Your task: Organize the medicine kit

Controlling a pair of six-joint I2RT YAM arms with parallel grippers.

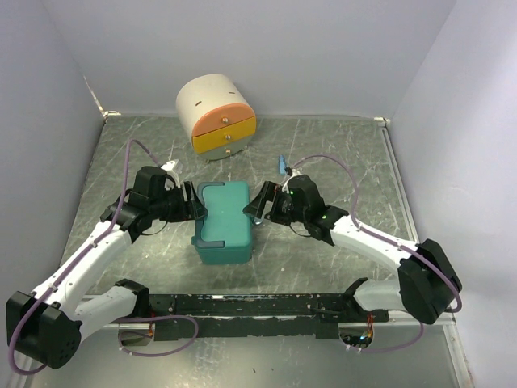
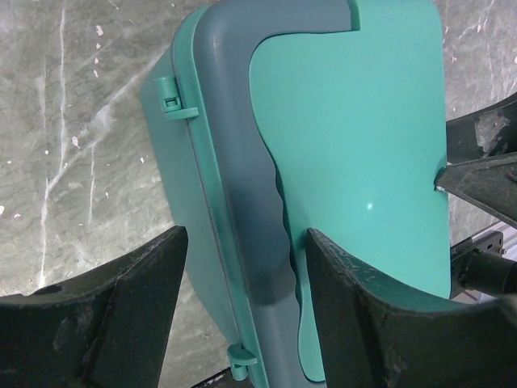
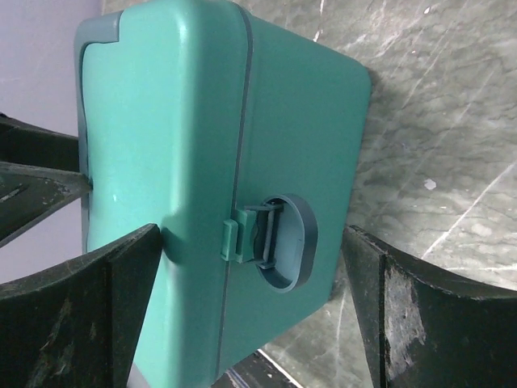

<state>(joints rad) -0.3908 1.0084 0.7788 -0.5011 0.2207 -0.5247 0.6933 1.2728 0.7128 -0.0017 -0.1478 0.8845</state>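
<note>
The medicine kit [image 1: 224, 222], a teal box with its lid shut, stands in the middle of the table. My left gripper [image 1: 194, 206] is open at its left side. In the left wrist view its jaws [image 2: 242, 283] straddle the hinged edge and the grey handle [image 2: 242, 162]; one finger [image 2: 380, 323] lies over the lid. My right gripper [image 1: 258, 208] is open at the box's right side. In the right wrist view its jaws [image 3: 250, 275] straddle the latch [image 3: 275, 238]; one finger [image 3: 81, 315] rests at the lid and the other stands beside the wall.
A cream rounded cabinet [image 1: 216, 113] with orange and yellow drawers stands at the back. A small blue object [image 1: 281, 164] lies behind the right arm. The dark mounting rail [image 1: 258, 305] runs along the near edge. Walls close the table on three sides.
</note>
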